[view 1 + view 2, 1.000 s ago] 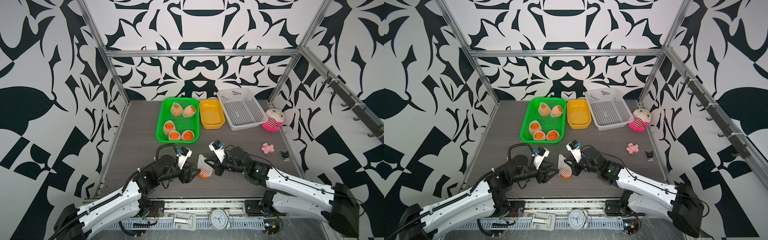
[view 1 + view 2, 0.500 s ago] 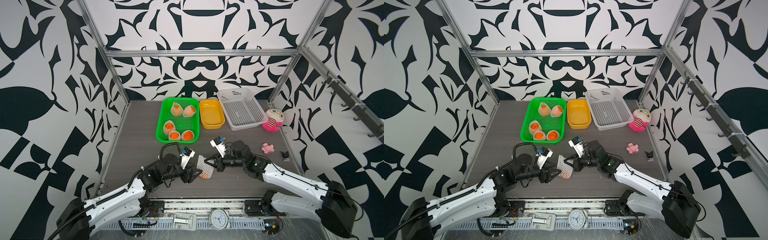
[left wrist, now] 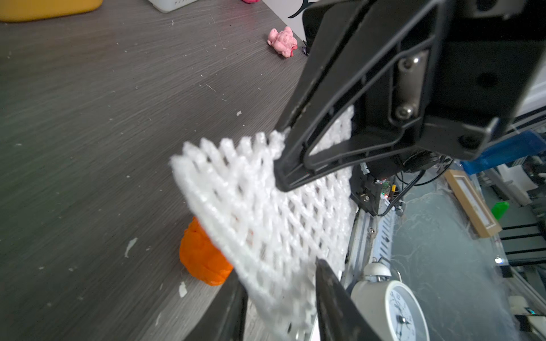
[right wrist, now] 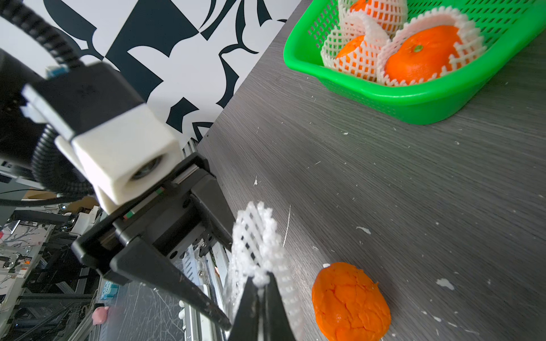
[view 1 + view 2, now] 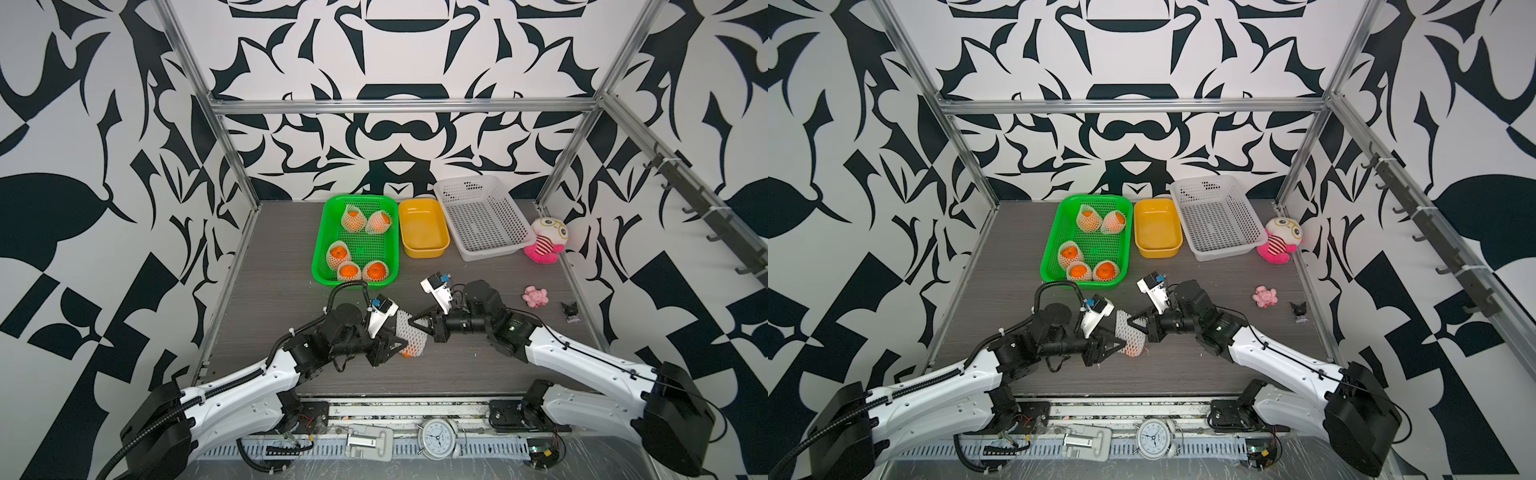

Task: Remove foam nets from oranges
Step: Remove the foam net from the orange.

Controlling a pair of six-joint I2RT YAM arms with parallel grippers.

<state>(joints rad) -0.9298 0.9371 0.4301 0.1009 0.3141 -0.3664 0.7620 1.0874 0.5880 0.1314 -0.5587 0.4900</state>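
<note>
The foam net (image 3: 266, 212) is pinched by the right tool (image 4: 259, 284) beside the bare orange (image 4: 350, 301) on the desk (image 3: 88, 118), it is not yet gripped by the left tool (image 3: 277, 267), and a drop-off is called for next.

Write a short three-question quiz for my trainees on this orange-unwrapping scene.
1. How many net-wrapped oranges lie in the green perforated plastic basket?
2. True or false: the bare, round orange fruit rests in the yellow plastic tub.
3. What does the right end effector pinch? A) the white foam mesh net; B) the bare fruit; C) nothing.
Key: 1) five; 2) false, it lies on the grey table; 3) A.
</note>
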